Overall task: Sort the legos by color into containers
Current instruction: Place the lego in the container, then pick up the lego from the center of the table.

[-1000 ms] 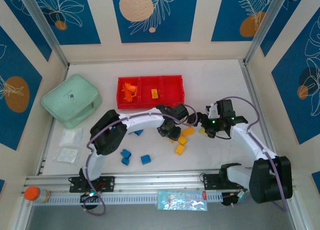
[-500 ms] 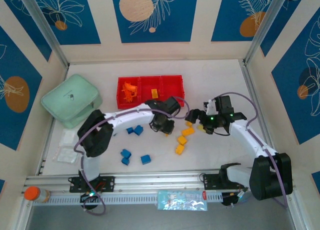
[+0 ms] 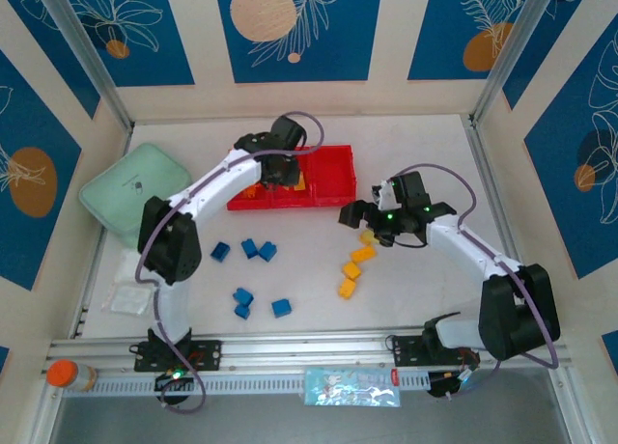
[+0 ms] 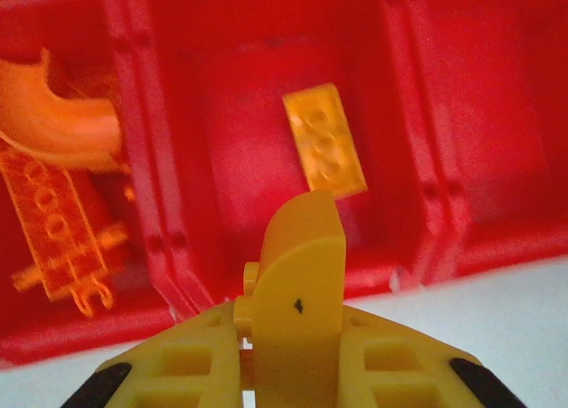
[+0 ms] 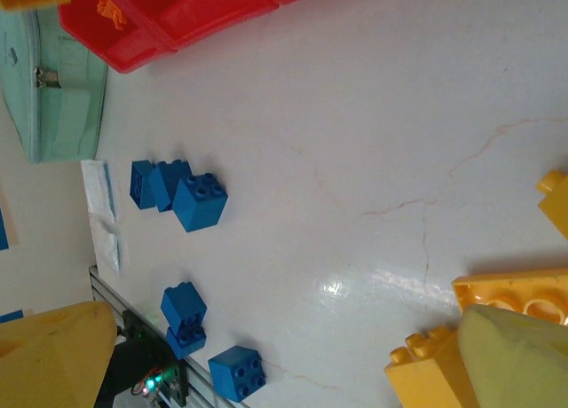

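On the left, the first compartment [image 4: 53, 275] of the red tray [image 3: 338, 154] holds the orange legos [image 4: 62, 124], several of them, so I judge this colour nearly finished. My left hand [image 4: 291, 341] is closed on a yellow arch brick [image 4: 300, 266] and holds it above the middle compartment [image 4: 231, 160], where one flat yellow brick [image 4: 325, 142] already lies; it is not yet dropped. In the right compartment [image 4: 497, 115] I see no brick, so blue is not yet started. Six blue bricks [image 3: 249, 247] lie loose on the bench [image 3: 415, 290], near its front and well apart from the tray. Further right, about four yellow bricks [image 3: 352, 269] wait on the bench. My right hand [image 3: 362, 225] hangs just beside them with its fingers spread and nothing between them. I think less than half of the sorting is done.
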Available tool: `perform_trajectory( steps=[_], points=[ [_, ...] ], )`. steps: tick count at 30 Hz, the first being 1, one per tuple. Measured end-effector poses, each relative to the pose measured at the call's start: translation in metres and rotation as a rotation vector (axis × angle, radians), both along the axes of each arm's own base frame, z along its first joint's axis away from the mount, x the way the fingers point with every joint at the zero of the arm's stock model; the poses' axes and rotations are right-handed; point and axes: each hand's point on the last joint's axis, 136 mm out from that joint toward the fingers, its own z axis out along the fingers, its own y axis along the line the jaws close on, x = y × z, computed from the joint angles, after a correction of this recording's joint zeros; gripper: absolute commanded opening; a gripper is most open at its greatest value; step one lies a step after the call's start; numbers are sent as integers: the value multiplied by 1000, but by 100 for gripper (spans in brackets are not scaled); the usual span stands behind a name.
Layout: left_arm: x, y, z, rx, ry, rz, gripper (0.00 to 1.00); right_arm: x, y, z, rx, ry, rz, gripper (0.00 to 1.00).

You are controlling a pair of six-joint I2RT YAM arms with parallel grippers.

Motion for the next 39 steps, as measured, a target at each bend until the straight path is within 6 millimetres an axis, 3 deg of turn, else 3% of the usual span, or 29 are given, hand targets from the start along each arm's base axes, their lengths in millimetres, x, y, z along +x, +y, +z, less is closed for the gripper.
perform_trajectory(
  steps=[4, 10, 20, 26, 31, 34, 39],
  points=[
    [36, 3, -26, 42, 11, 39, 23, 3, -1, -1, -8, -2, -6, 99],
    [56, -1, -63, 120, 57, 28, 36, 5, -3, -1, -8, -2, -13, 99],
    [51, 3, -55, 151, 71, 18, 42, 10, -11, 3, -12, -10, -34, 99],
    [-1, -4, -28, 93, 94, -48, 46, 11, -31, 20, -9, -50, -86, 99],
    [-60, -48, 2, -23, 73, -178, 51, 1, -44, 29, -12, -72, -113, 99],
    [-99, -78, 1, -68, 90, -276, 56, -12, -50, 25, -24, -55, -122, 99],
    [-151, -112, -21, -73, 147, -402, 59, -30, -62, 15, -41, -19, -155, 99]
  ],
)
